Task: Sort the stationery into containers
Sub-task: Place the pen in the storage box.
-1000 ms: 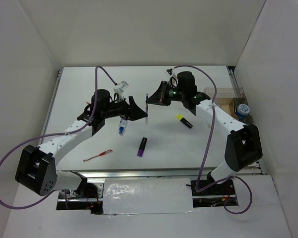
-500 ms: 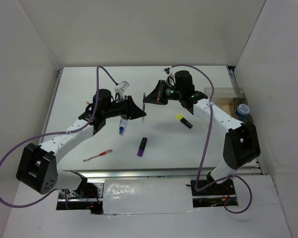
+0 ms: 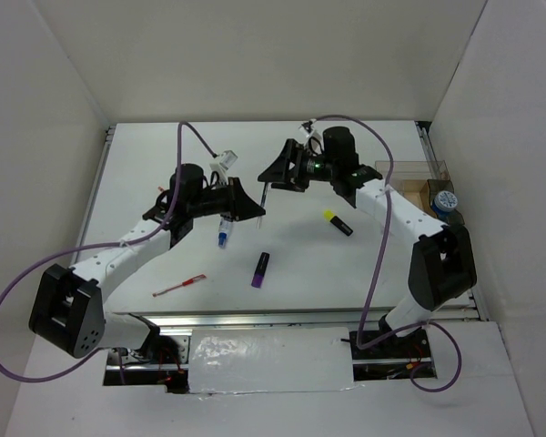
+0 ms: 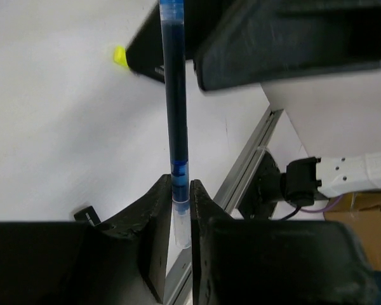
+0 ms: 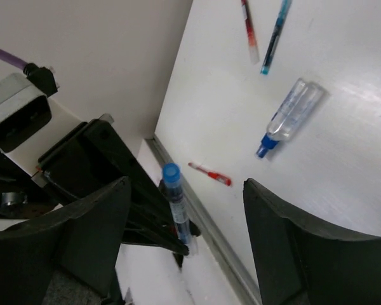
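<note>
A blue pen point(image 3: 265, 197) hangs upright above the table's middle, and my left gripper point(image 3: 258, 212) is shut on its lower, clear end point(image 4: 180, 213). In the left wrist view the pen point(image 4: 175, 95) rises straight up from between the fingers. My right gripper point(image 3: 273, 175) stands open around the pen's capped top point(image 5: 172, 175), its fingers point(image 5: 286, 241) well apart from it. On the table lie a purple highlighter point(image 3: 261, 269), a yellow highlighter point(image 3: 338, 223), a red pen point(image 3: 180, 286) and a white-blue tube point(image 3: 224, 230). The clear container point(image 3: 417, 175) stands at the right edge.
A blue-white tape roll point(image 3: 447, 201) sits by the container's right side. In the right wrist view a further red pen point(image 5: 248, 30) and blue pen point(image 5: 273, 37) lie side by side beyond the tube point(image 5: 288, 118). White walls enclose the table on three sides.
The left gripper has closed on the pen's lower end. The right gripper, which was shut on the pen, has opened and let go of it.
</note>
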